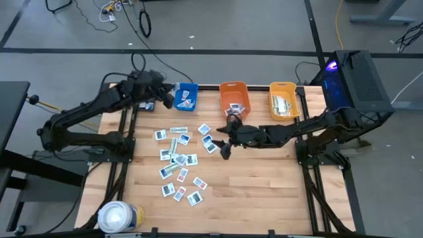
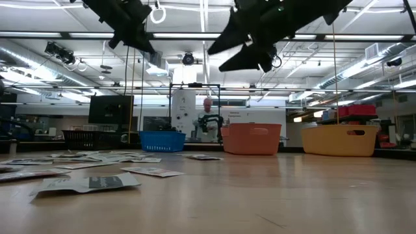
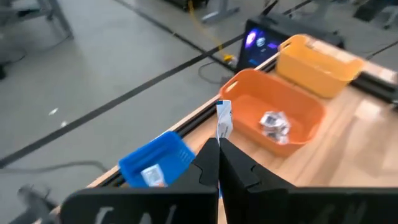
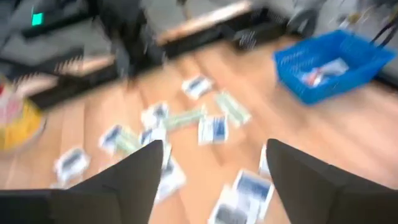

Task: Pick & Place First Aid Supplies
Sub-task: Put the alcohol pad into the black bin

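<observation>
The first aid supplies (image 1: pixel 178 158) lie flat and scattered over the left half of the wooden table; they also show in the right wrist view (image 4: pixel 214 127). My left gripper (image 1: pixel 166 99) hangs beside the blue bin (image 1: pixel 187 96) at the far left, shut on one white packet with blue print (image 3: pixel 224 119). My right gripper (image 1: pixel 221 142) hovers open above the right side of the scatter, with its fingers (image 4: pixel 143 177) spread wide over the packets and touching nothing. The low view shows both grippers high above the table, my right gripper (image 2: pixel 250 49) among them. My left gripper (image 3: pixel 217 146) pinches the packet's near end (image 3: pixel 221 138) between its two fingers. The fingers come from the table's left, slanting a little down. The packet sticks out past the fingertips edge-on, lifted clear of table and bins.
Four bins stand in a row along the far edge: black, blue, orange (image 1: pixel 233 99) and yellow (image 1: pixel 284 100), each with some supplies inside. A large white-lidded tub (image 1: pixel 119 217) stands at the near left corner. The right half of the table (image 1: pixel 264 185) is bare wood.
</observation>
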